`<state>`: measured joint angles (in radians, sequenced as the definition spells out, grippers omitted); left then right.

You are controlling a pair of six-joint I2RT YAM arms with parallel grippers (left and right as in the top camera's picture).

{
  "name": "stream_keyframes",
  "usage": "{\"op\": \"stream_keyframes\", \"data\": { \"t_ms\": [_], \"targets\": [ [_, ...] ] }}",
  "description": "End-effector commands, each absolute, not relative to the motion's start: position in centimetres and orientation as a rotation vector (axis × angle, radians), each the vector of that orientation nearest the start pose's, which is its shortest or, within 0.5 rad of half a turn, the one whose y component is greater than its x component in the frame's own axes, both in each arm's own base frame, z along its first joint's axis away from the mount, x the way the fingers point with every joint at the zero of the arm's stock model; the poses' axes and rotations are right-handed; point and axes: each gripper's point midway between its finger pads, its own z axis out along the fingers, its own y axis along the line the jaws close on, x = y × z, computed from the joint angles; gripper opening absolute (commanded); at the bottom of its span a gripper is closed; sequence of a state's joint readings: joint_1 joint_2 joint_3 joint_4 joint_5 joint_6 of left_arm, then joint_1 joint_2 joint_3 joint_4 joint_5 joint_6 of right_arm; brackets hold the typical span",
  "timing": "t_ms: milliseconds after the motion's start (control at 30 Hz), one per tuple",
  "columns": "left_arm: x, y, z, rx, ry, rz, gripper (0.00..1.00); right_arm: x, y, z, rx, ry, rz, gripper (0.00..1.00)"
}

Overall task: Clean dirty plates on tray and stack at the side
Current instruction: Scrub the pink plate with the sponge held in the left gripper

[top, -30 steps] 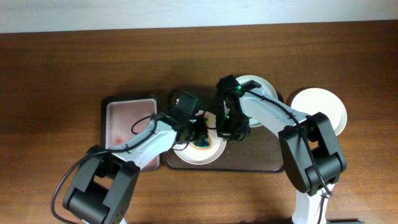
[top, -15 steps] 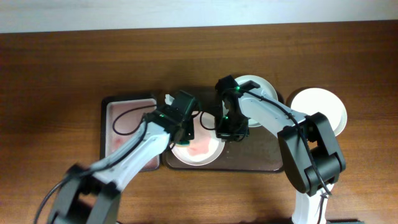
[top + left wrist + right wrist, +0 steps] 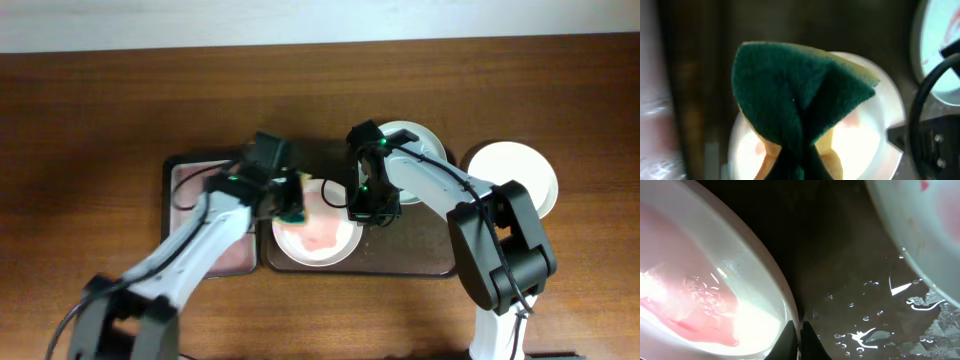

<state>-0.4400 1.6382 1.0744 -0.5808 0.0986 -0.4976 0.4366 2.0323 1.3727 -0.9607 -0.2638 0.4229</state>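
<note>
A white plate (image 3: 318, 238) with a red smear lies at the left of the dark brown tray (image 3: 420, 250). My right gripper (image 3: 358, 212) is shut on its right rim (image 3: 790, 315). A second smeared plate (image 3: 418, 143) lies at the tray's far side, partly under the right arm; its edge shows in the right wrist view (image 3: 910, 225). A third plate (image 3: 513, 176) sits on the table to the right. My left gripper (image 3: 290, 203) is shut on a green and yellow sponge (image 3: 795, 105), held above the near plate (image 3: 875, 140) at its left edge.
A smaller black-rimmed tray (image 3: 205, 205) with a pinkish inside lies left of the brown tray, under my left arm. The brown tray's floor (image 3: 875, 310) is wet with droplets. Bare wooden table surrounds both trays.
My left gripper has lifted the sponge off the plate's centre and moved left and back towards the pink tray. The plate's red smear is uncovered. The right arm has not moved.
</note>
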Motion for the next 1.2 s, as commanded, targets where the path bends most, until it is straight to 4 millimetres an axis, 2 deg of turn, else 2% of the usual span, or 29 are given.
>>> {"op": "stream_keyframes", "data": {
  "t_ms": [0, 67, 167, 233, 300, 333, 400, 467, 600, 667, 733, 800, 867, 1000, 1067, 1167],
  "targets": [
    [32.0, -21.8, 4.2, 0.012, 2.863, -0.487, 0.0, 30.3, 19.0, 0.5, -0.007, 3.282, 0.342, 0.04],
    [31.3, -23.1, 2.9, 0.022, 2.884, -0.471, 0.0, 30.3, 19.0, 0.5, -0.007, 3.282, 0.342, 0.04],
    [31.0, -22.6, 0.9, -0.017, 2.915, -0.36, 0.0, 30.2, 18.9, 0.5, -0.007, 3.285, 0.34, 0.04],
    [31.3, -20.6, 0.3, -0.041, 2.903, -0.192, 0.0, 30.2, 18.9, 0.5, -0.007, 3.285, 0.34, 0.04],
    [32.0, -17.3, 0.3, -0.067, 2.846, 0.067, 0.0, 30.2, 18.9, 0.5, -0.007, 3.285, 0.34, 0.04],
    [32.2, -16.6, 0.5, -0.072, 2.826, 0.122, 0.0, 30.2, 18.9, 0.5, -0.007, 3.285, 0.339, 0.04],
    [32.9, -15.8, 1.3, -0.082, 2.775, 0.19, 0.0, 30.1, 18.9, 0.5, -0.006, 3.29, 0.337, 0.04],
    [33.6, -15.8, 3.2, -0.087, 2.734, 0.182, 0.0, 30.0, 18.8, 0.5, -0.005, 3.292, 0.334, 0.04],
    [34.7, -16.5, 9.3, -0.092, 2.609, 0.058, 0.0, 30.1, 18.8, 0.5, -0.005, 3.291, 0.334, 0.06],
    [34.2, -15.9, 11.3, -0.105, 2.585, 0.035, 0.0, 30.2, 18.9, 0.5, -0.006, 3.287, 0.338, 0.15],
    [33.6, -14.3, 12.4, -0.141, 2.593, 0.051, 0.0, 30.3, 19.0, 0.5, -0.008, 3.281, 0.341, 0.15],
    [33.2, -13.0, 12.1, -0.186, 2.641, 0.035, 0.0, 30.3, 19.0, 0.5, -0.009, 3.279, 0.343, 0.15],
    [32.5, -13.9, 11.1, -0.202, 2.718, -0.119, 0.0, 30.3, 19.0, 0.5, -0.009, 3.279, 0.343, 0.14],
    [32.1, -16.3, 9.5, -0.176, 2.71, -0.257, 0.0, 30.4, 19.0, 0.5, -0.009, 3.278, 0.344, 0.11],
    [31.1, -18.2, 8.2, -0.111, 2.707, -0.296, 0.0, 30.3, 19.0, 0.5, -0.008, 3.282, 0.342, 0.11],
    [29.8, -19.6, 5.9, -0.167, 2.733, -0.322, 0.0, 30.2, 18.9, 0.5, -0.007, 3.286, 0.34, 0.1]
  ]
}}
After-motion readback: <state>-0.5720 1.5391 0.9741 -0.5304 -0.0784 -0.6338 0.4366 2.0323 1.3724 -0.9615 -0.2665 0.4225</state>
